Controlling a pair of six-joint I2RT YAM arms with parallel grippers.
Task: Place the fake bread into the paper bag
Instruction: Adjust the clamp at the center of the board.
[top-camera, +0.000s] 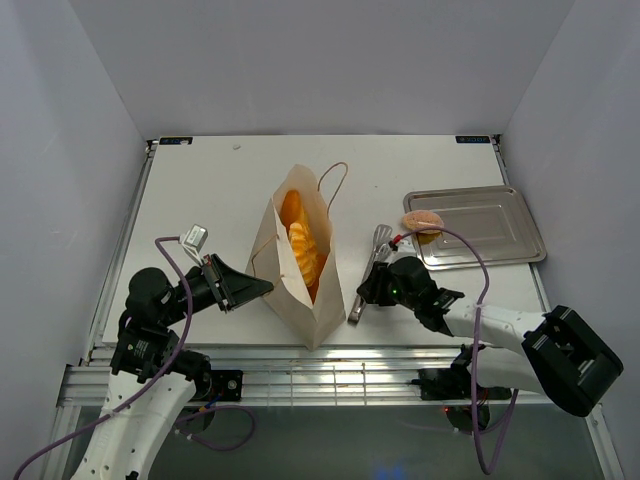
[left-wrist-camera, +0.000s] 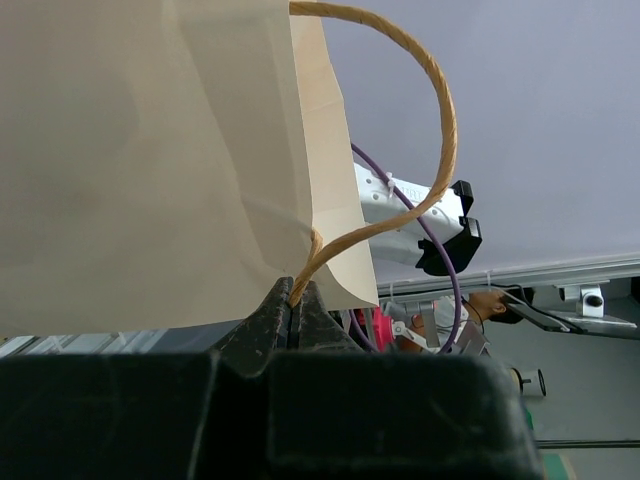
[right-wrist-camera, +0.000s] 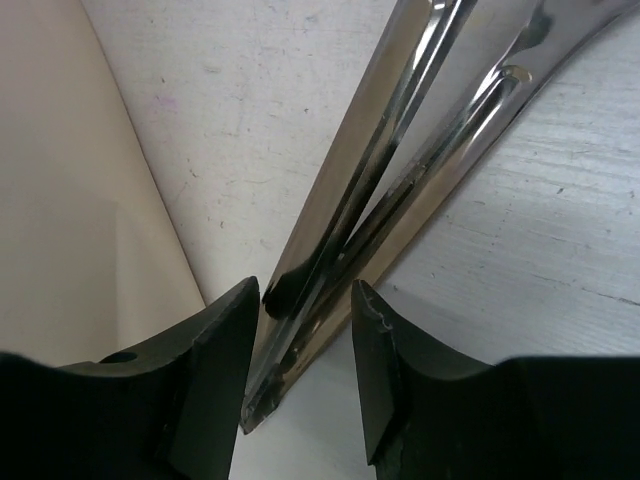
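Top external coverage shows the paper bag (top-camera: 292, 295) stood upright near the middle of the table (top-camera: 200, 190), its mouth open, with several golden pieces of the fake bread (top-camera: 300, 245) seen inside it. One pinkish round bun (top-camera: 423, 220) is seen outside the bag, lying at the left edge of the silver tray (top-camera: 490, 228), well apart from the bag's mouth. The left gripper (top-camera: 258, 288) is at the bag's near-left side. In the left wrist view its fingers (left-wrist-camera: 262, 325) are seen closed tight together on the cord handle (left-wrist-camera: 440, 130), just where the cord meets the paper, so the bag is judged to be held steady. The right gripper (top-camera: 366, 292) is set over the near end of the metal tongs (top-camera: 372, 262), which lie on the table between bag and tray. In the right wrist view its fingers (right-wrist-camera: 215, 350) are seen apart, one on each side of the tongs' paired arms, with no squeeze on the metal yet shown. The step in hand is judged to be the taking up of the tongs, so that the bun by the tray can be fetched. For the next move, the right fingers would need to be closed squarely across both arms of the tongs without the metal being pushed sideways against the bag wall close by. The tongs would then be lifted clear and their tips turned toward the bun.
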